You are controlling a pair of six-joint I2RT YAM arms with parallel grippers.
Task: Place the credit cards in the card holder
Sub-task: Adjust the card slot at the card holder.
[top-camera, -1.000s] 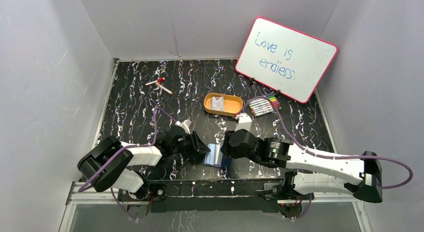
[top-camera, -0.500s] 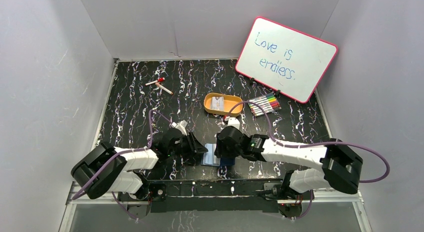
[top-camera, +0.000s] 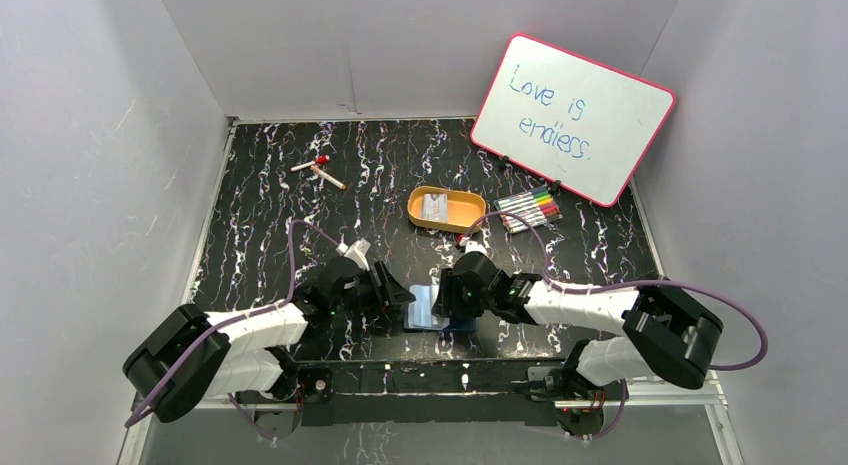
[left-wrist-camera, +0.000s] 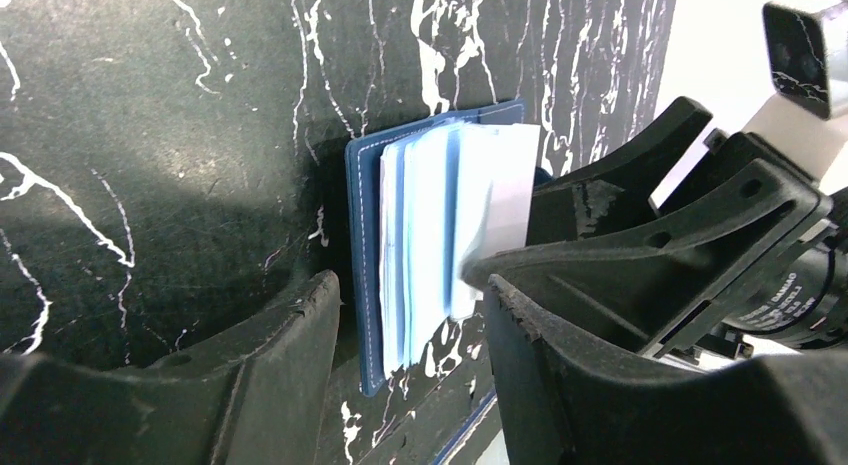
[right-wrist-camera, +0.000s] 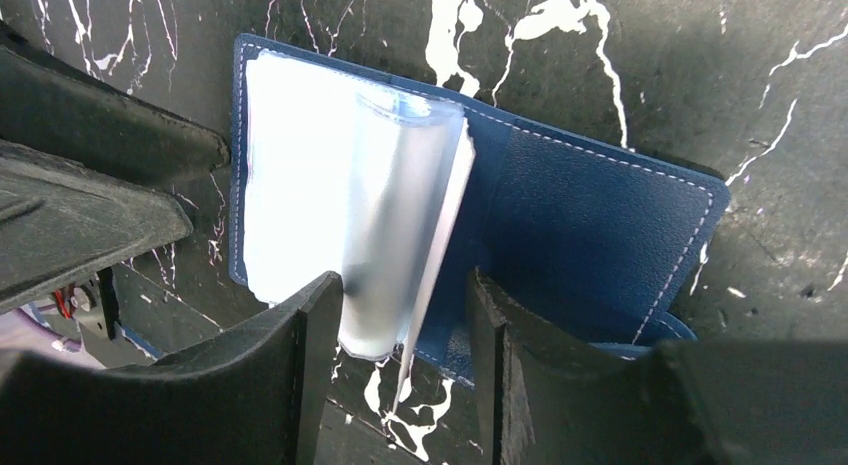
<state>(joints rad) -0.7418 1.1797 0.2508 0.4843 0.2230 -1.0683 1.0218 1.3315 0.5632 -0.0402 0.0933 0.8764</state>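
The navy card holder (top-camera: 432, 312) lies open on the black marbled table near the front edge, between both grippers. In the left wrist view the card holder (left-wrist-camera: 364, 235) shows its clear sleeves (left-wrist-camera: 430, 235) fanned up. My left gripper (left-wrist-camera: 405, 300) is open and straddles its near edge. In the right wrist view the sleeves (right-wrist-camera: 390, 215) stand up from the holder (right-wrist-camera: 580, 225). My right gripper (right-wrist-camera: 405, 290) is open around their lower end. A pale credit card (top-camera: 434, 206) lies in the orange tray (top-camera: 465, 222). My left gripper (top-camera: 397, 297) and right gripper (top-camera: 447, 297) face each other.
A pink-framed whiteboard (top-camera: 572, 118) leans at the back right, with a row of coloured markers (top-camera: 530, 207) in front of it. Two loose markers (top-camera: 318, 170) lie at the back left. White walls close in three sides.
My right gripper has moved down onto the open holder. My left arm has shifted slightly. The holder's sleeves now sit between the right fingers.
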